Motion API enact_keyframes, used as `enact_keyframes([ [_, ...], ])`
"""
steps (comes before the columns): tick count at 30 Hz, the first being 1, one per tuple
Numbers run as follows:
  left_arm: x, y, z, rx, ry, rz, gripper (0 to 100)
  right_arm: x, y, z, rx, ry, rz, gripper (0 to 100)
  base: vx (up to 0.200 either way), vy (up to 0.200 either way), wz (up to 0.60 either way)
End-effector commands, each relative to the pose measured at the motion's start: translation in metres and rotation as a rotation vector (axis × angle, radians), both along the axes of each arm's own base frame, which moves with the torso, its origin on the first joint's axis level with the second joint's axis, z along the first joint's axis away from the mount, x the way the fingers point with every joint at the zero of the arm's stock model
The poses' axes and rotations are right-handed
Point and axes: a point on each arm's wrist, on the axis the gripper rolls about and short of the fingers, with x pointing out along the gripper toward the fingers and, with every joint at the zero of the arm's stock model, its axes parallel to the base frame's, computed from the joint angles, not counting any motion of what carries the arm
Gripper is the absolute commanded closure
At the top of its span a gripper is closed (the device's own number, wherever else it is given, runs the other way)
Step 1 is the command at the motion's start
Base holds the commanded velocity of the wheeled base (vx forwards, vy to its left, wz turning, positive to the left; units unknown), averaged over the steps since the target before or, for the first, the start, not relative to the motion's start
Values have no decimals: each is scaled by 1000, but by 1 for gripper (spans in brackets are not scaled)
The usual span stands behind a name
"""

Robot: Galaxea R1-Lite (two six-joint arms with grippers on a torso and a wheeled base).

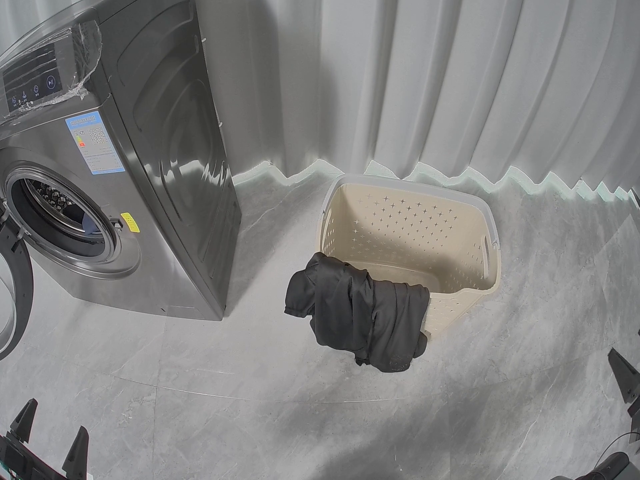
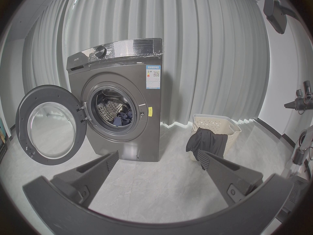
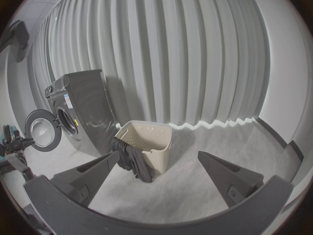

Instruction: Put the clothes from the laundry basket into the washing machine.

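Observation:
A cream laundry basket point(image 1: 467, 221) point(image 2: 225, 123) point(image 3: 153, 136) stands on the floor by the curtain. A black garment point(image 1: 363, 315) point(image 2: 207, 141) point(image 3: 135, 160) hangs over its front rim, down its outside. To the left is the grey washing machine point(image 1: 167, 135) point(image 2: 153, 115) point(image 3: 88, 105), its round door point(image 2: 50, 124) point(image 3: 42, 134) swung wide. Dark blue clothes point(image 2: 123, 118) lie in the drum point(image 1: 63, 218). My left gripper point(image 1: 50, 435) point(image 2: 156, 167) is low at the near left, open and empty. My right gripper point(image 3: 156, 170) is open and empty, well short of the basket.
Pleated white curtains point(image 1: 433, 68) hang behind the basket and machine. Grey tiled floor point(image 1: 267, 395) spreads open between me, the machine and the basket. The open door's edge point(image 1: 17, 288) juts out at the far left.

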Motion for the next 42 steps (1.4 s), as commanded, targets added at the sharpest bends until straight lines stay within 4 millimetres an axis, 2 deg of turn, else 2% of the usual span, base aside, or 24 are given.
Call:
enact_keyframes([
  [1,0,0,-4,1,-2,0,0,81,11,0,63,337,126,0,0,0,0],
  [2,0,0,-5,1,0,0,0,93,17,-3,87,368,150,0,0,0,0],
  [5,0,0,-5,2,0,0,0,112,27,-8,114,410,158,0,0,0,0],
  [13,0,0,-5,-1,0,0,0,144,57,-26,98,506,202,0,0,0,0],
  [19,0,0,-5,-3,1,2,0,178,71,-47,90,525,188,0,0,0,0],
  [29,0,0,-4,-3,-2,0,0,207,90,-70,88,548,209,0,0,0,0],
  [33,0,0,-5,-4,0,2,0,223,104,-82,82,534,213,0,0,0,0],
  [42,0,0,-4,-6,-2,0,0,239,123,-104,77,536,202,0,0,0,0],
])
